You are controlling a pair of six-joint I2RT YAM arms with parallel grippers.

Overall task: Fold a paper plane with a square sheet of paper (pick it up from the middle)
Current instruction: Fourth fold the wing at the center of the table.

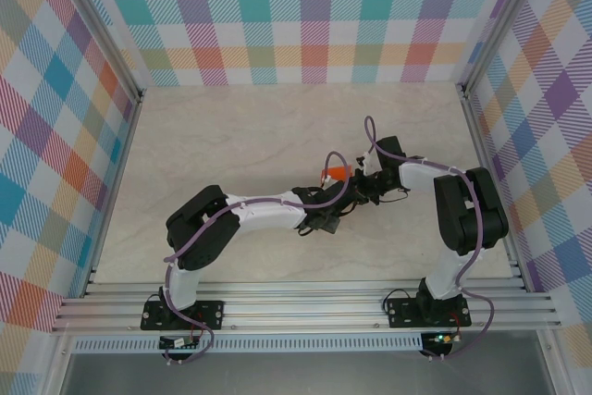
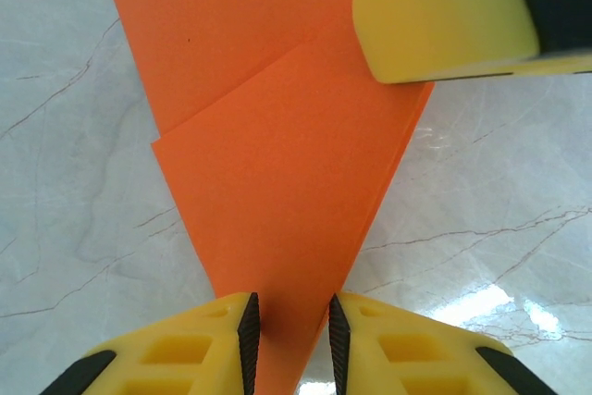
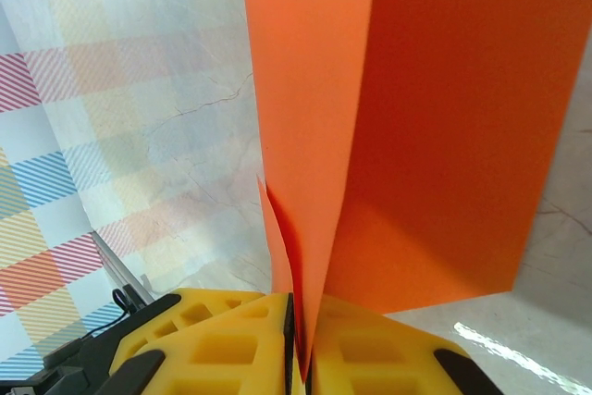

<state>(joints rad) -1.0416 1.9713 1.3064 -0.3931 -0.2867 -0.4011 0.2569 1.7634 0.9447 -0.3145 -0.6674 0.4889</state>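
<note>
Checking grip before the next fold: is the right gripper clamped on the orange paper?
Yes, the right gripper pinches the orange paper, jaws shut on it.

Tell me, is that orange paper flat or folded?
Folded. The orange paper shows overlapping layers tapering to a point, and the right gripper pinches several layers together.

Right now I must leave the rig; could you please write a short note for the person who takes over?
Right gripper: jaws shut on the folded orange paper, holding it over the table.
Left gripper: jaws partly open, with the paper's pointed end between them; a firm grip is not evident.
Done: paper picked up, several folds made, one end already pointed.
Left: probably the wing folds, then set it down.
</note>
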